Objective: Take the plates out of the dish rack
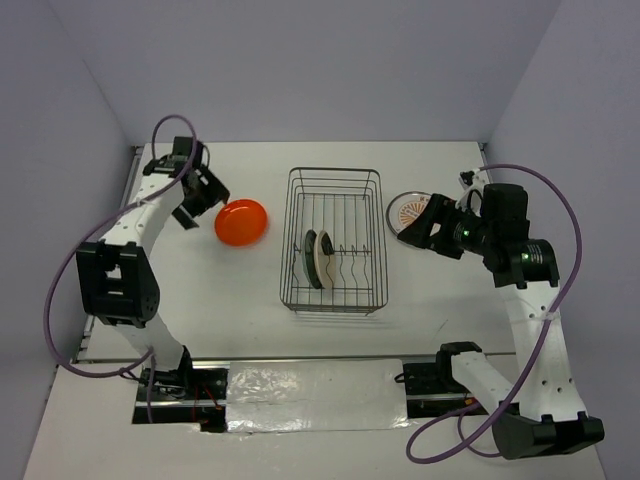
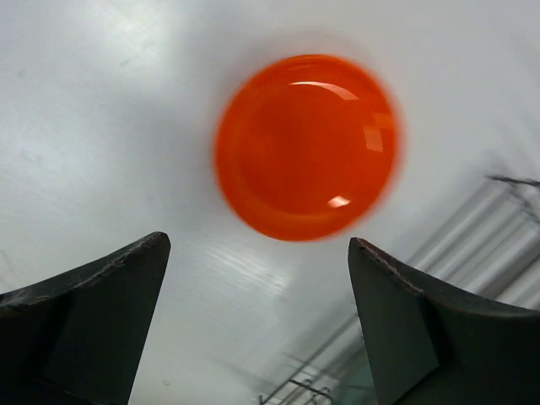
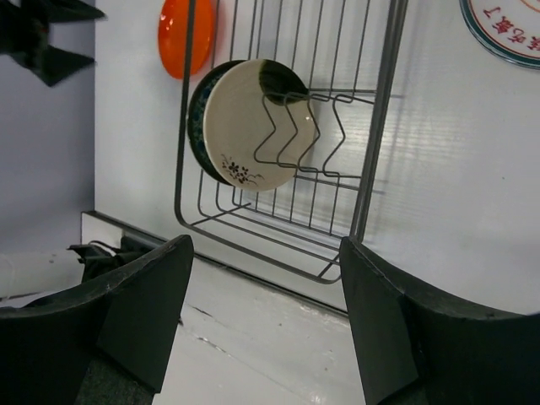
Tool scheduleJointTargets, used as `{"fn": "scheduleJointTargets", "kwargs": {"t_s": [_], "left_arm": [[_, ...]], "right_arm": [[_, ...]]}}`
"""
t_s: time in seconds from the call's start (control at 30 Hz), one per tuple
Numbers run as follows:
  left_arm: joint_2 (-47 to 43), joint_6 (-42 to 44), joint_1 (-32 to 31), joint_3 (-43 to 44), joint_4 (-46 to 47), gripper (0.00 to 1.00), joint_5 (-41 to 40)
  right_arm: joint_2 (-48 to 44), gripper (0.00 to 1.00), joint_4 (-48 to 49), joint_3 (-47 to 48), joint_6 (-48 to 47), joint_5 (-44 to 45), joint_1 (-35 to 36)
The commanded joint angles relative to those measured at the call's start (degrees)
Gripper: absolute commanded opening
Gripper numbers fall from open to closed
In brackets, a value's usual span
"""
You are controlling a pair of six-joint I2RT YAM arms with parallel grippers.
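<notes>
Dish rack [image 1: 333, 240]: is standing in the middle of the worktop [image 1: 250, 300], well apart from every edge.
Plates in the rack: a cream plate [image 3: 245, 126] and a dark plate [image 3: 195, 126] are standing on edge against each other among the prongs, toward the rack's near end.
Plates already out: an orange plate [image 2: 305, 145] is lying flat between the rack and the worktop's left edge; a patterned plate [image 1: 404, 210] is lying flat between the rack and the right edge.
Left end effector [image 2: 257, 253]: is hanging released above the worktop just beside the orange plate, fingers spread wide, gripping nothing.
Right end effector [image 3: 266, 245]: is also standing released and empty, looking across at the rack from the right side.
Handling: the plates are looking rigid, light, glossy and breakable, so probably slippery under hard pads and unforgiving of a drop.
Where to hold: likely the exposed upper rim of the cream plate, one finger on each face, lifting straight up so the prongs are not snagging it.
Risk: the dark plate is leaning on its neighbour and may be tipping once that one is leaving.
</notes>
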Motion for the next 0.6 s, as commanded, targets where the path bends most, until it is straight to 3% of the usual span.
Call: {"fn": "scheduleJointTargets", "kwargs": {"t_s": [0.0,0.03,0.1,0.27,0.4,0.57], "left_arm": [[-4.2,4.2,-12.1,15.5,-10.4,0.99,-12.5],[-3.7,4.2,-18.5,21.9,-15.7,0.98,-15.4],[-4.0,3.9,-25.6,25.9,-18.4,0.92,-19.1],[-5.5,1.9,-37.0,23.5,-19.8,0.66,-22.6],[-0.4,-0.6,-45.9,24.9,-25.1,0.68,-27.7],[-0.2,-1.3,-49.3,23.1,-24.1,0.69,-27.3]], "right_arm": [[0.7,0.77,-2.1,2.8,-1.0,3.8,0.3],[1.1,0.77,-2.9,3.3,-1.1,5.9,0.4],[1.5,0.77,-4.3,4.1,-1.4,8.1,0.4],[1.2,0.77,-5.4,4.2,-1.4,8.3,0.8],[1.1,0.77,-5.3,3.6,-1.2,7.6,0.9],[0.4,0.77,-5.4,3.4,-1.5,8.0,0.7]]}}
